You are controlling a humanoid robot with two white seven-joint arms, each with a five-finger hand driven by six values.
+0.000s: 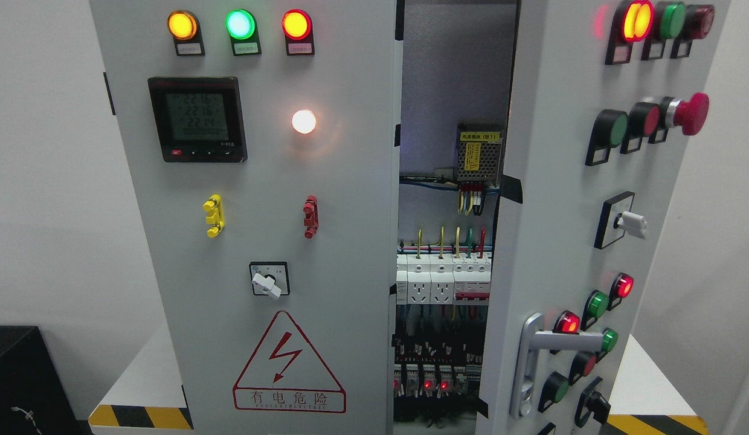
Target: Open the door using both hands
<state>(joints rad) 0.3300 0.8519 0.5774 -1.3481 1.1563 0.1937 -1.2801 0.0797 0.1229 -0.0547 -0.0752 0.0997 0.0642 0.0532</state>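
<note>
**Right door of the electrical cabinet stands ajar, no robot hand in sight**

Head view: a grey electrical cabinet (350, 241) fills the picture, resting on a white tabletop (145, 374) edged with yellow-and-black hazard tape at 7 and 5 o'clock. The left door (344, 199) is flush and faces the camera. The right door (531, 241), from 1 down to 5 o'clock, is swung partly outward, so its face turns toward the right edge and a tall gap shows between the two doors.

The silver door handle (534, 362) sits on the right door at about 5 o'clock, its lever pointing right. Nothing touches it.

Through the gap, at the centre, a metal power supply (478, 151) with a yellow label hangs near 1 o'clock. Below it are coloured wires, a row of white breakers (444, 284), and a row of relays (429, 374) with small red lights near 6 o'clock.

On the left door, amber, green and red lamps (240, 24) glow along 11 o'clock above a digital meter (197, 119). A white lamp (304, 121) is lit beside the meter. Lower down sit a rotary switch (269, 279) and a red warning triangle (289, 362).

The right door carries lit lamps, push buttons and a red emergency stop button (691, 113) at 2 o'clock.

Neither arm enters the picture, so the state of the fingers cannot be told.
</note>
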